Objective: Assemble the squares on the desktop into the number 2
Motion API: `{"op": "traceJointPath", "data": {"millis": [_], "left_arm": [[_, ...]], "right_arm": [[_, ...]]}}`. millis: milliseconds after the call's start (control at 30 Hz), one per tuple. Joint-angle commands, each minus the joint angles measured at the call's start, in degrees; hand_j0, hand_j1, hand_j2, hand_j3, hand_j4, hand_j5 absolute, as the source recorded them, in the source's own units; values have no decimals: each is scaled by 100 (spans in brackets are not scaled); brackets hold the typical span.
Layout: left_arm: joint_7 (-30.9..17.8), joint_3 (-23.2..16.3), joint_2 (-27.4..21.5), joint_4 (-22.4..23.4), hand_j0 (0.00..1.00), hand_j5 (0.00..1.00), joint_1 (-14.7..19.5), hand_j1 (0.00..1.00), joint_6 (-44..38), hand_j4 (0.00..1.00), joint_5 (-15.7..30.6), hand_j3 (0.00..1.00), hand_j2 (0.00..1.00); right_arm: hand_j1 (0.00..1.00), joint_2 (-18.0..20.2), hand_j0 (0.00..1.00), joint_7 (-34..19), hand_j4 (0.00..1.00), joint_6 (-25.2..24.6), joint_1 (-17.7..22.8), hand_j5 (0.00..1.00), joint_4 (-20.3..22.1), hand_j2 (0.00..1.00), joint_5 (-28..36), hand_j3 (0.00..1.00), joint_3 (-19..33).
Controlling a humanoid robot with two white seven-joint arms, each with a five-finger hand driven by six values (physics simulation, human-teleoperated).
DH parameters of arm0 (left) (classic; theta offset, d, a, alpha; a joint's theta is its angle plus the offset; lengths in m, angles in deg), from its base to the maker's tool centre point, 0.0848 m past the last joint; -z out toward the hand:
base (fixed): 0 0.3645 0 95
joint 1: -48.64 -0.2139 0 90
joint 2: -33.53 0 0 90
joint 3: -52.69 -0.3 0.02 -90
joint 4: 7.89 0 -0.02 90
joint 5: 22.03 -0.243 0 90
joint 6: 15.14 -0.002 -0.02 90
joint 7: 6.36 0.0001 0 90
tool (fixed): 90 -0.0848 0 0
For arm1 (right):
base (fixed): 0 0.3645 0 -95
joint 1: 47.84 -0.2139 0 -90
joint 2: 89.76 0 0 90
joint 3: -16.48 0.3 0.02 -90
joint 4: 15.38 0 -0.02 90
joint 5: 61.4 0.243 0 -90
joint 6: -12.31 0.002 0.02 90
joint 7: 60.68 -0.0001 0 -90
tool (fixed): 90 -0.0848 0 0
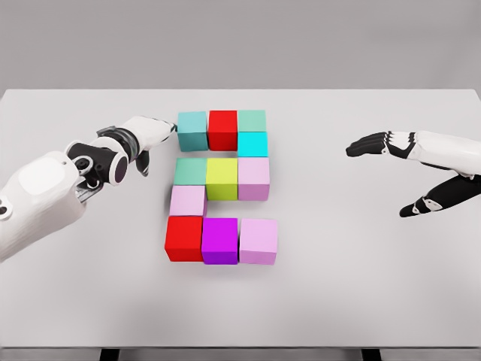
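from the head view, a plain white tabletop (361, 286) fills the frame, and in its middle the coloured cubes already read as a blocky figure 2; along the top run a teal cube (192, 130), a red cube (223, 129) and a pale green cube (252, 120), set tight against each other; a bright cyan cube (253, 144) sits just under the green one as the right-hand drop; the middle bar is a muted green cube (191, 171), a yellow-green cube (222, 179) and a lilac cube (254, 179); a pale pink cube (187, 201) hangs below the bar's left end; the base is a second red cube (184, 238), a magenta cube (220, 241) and a light pink cube (258, 241); the left hand (143, 139) reaches in from the left with its fingers stretched out flat, fingertips touching or nearly touching the teal cube's left face, gripping nothing; the right hand (402, 162) floats well off to the right of the figure, fingers spread loose, empty; to my eye the number is essentially built, every stroke in place; what looks left is only tidying, since the rows sit slightly out of line, and that left hand seems placed to nudge the top row square.
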State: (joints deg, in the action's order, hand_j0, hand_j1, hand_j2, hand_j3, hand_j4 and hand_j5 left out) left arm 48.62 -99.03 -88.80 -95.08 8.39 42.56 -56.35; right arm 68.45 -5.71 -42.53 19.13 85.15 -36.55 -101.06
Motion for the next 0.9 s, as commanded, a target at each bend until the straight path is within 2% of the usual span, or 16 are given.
{"op": "traceJointPath", "data": {"millis": [0,433,667,733,767,800,867], "left_arm": [[2,2,8,0,100,100,0,100,21,100,-31,100,100],[2,20,34,-8,100,100,0,100,13,100,-66,100,100],[2,178,-361,-17,100,100,18,100,144,100,-31,100,100],[2,582,-704,-70,100,100,-26,100,767,100,4,100,100],[2,1100,-967,-236,100,100,-96,100,1715,100,83,100,100],[2,1487,-1117,-298,100,100,-167,100,2620,100,337,100,100],[2,2515,-1469,-281,100,100,-465,100,5160,100,1409,100,100]], "right_arm": [[100,8,100,2,100,-16,0,100,2,100,47,100,3],[100,0,100,2,100,-16,9,100,2,100,47,100,3],[100,8,100,2,100,-16,9,100,2,100,47,100,3],[100,8,100,2,100,-16,9,100,2,100,47,100,3],[100,8,100,2,100,-16,9,100,2,100,47,100,3],[100,8,100,2,100,-16,18,100,2,100,47,100,3],[100,8,100,2,100,-16,18,100,2,100,47,100,-6]]}}
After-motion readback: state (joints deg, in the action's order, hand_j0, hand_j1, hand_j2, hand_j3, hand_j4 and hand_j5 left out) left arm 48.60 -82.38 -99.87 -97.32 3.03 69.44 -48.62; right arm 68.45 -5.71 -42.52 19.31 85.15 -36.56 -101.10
